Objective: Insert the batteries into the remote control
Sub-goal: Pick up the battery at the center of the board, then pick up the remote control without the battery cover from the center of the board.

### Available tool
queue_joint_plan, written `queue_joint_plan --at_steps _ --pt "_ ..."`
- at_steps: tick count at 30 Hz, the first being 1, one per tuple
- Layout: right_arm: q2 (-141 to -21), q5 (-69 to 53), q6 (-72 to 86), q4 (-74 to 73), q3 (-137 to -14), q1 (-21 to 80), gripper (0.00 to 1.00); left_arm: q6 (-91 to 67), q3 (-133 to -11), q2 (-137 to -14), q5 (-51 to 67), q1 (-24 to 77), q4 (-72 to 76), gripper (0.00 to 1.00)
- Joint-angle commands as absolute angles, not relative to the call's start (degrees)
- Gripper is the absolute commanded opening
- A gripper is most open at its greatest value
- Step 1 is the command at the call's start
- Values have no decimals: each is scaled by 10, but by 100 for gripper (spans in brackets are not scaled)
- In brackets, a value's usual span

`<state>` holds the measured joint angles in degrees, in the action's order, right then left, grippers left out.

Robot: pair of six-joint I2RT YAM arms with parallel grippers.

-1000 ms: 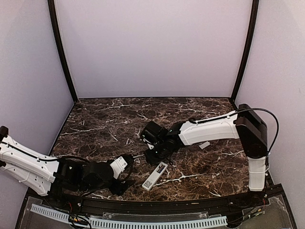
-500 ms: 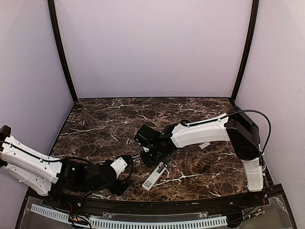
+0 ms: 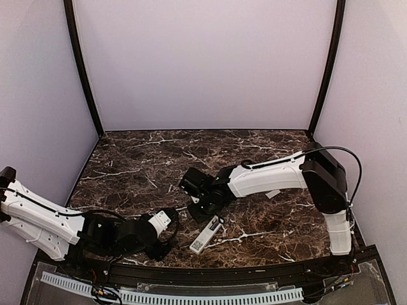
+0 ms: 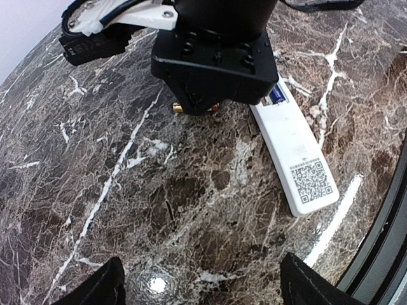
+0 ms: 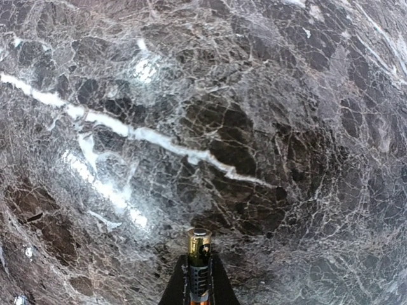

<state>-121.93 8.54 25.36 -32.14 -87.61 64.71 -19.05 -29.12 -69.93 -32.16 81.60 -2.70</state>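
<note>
1. Dark brown marble tabletop [image 3: 140, 171] veined in white, with pale lilac walls [image 3: 203, 63] behind.
2. On it, near the front edge: slim white rectangular plastic remote control [image 3: 207, 234], back side up and showing a printed square code [image 4: 313, 181]. Long axis from 1 o'clock to 7 o'clock in the top view.
3. Pinched in the right gripper [image 5: 198, 267]: small dark cylindrical battery [image 5: 198, 244] with a brass-coloured tip, poking out past the closed black fingers over bare marble.
4. Key relation: remote's 1 o'clock end just beside that gripper, at roughly 5 o'clock from it in the top view. Probably only a short shift and some realigning before seating.
5. Left gripper [image 4: 203, 289]: jaws wide apart and empty, at about 9 o'clock of the remote. Near, yet farther from the recess end than the right one.
6. Left wrist view alone: bluish sliver [image 4: 275, 95] at the remote's far end, partly under the right gripper, likely a battery already seated.
7. Right wrist view alone: the held battery up close, but no remote in frame.
8. Top view: both arms and the remote's lie, with the battery too small to make out.
</note>
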Motion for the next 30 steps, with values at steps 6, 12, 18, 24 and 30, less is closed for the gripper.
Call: queue_joint_plan --at_steps 6,12,18,24,30 --pt "-1150 24 217 -289 -834 619 0 -174 -343 -783 -291 818 -53 82" --pt "-1096 19 208 -264 -804 598 0 -148 -328 -769 -229 818 24 82" --pt "-1049 24 204 -259 -773 567 0 -110 -344 -810 -203 818 70 86" --pt "-1000 43 195 -267 -734 542 0 -89 -419 -928 -209 818 48 92" --pt "-966 55 189 -267 -702 535 0 -81 -461 -986 -210 801 30 92"
